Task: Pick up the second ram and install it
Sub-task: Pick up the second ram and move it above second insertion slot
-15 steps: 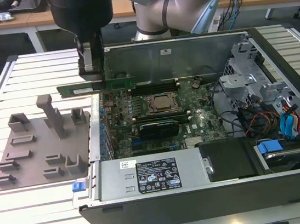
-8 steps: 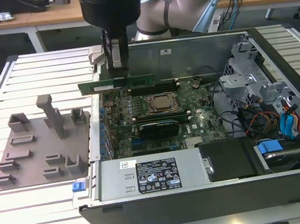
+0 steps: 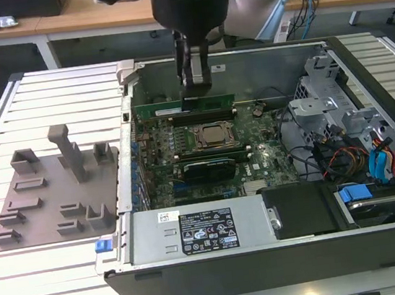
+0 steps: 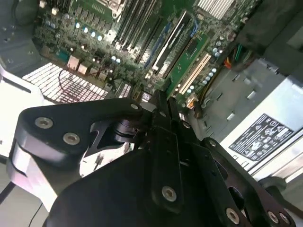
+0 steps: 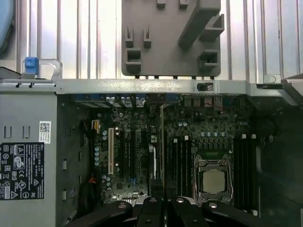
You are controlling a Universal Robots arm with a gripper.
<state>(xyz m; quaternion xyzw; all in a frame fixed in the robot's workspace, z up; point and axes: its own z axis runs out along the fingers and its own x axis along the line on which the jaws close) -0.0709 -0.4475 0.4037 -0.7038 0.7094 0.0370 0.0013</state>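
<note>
- While I am gripping the ram (image 3: 185, 107) by its top edge, my gripper (image 3: 196, 89) is sitting narrow, clamped on the stick's middle, in the upper centre of the exterior view.
- The ram is hanging level and running across the frame, low over the board (image 3: 264, 157), on the far side of the socket (image 3: 214, 136) from the black card (image 3: 204, 167).
- In the first wrist view the ram (image 5: 162, 142) is showing edge-on as a thin line, lying alongside the dark slots (image 5: 182, 156) next to the socket.
- I am judging that line to be my best guide: it should be lying parallel with one slot and squarely over it, not straddling two.
- I cannot tell whether the lower edge is touching a slot, nor whether the end latches are standing open.
- Doing this well, I reckon, is calling for a straight push with the stick upright; any tilt is risking one end jamming.
- The tray (image 3: 57, 188) is lying well apart, outside the case, at the exterior view's left.
</note>
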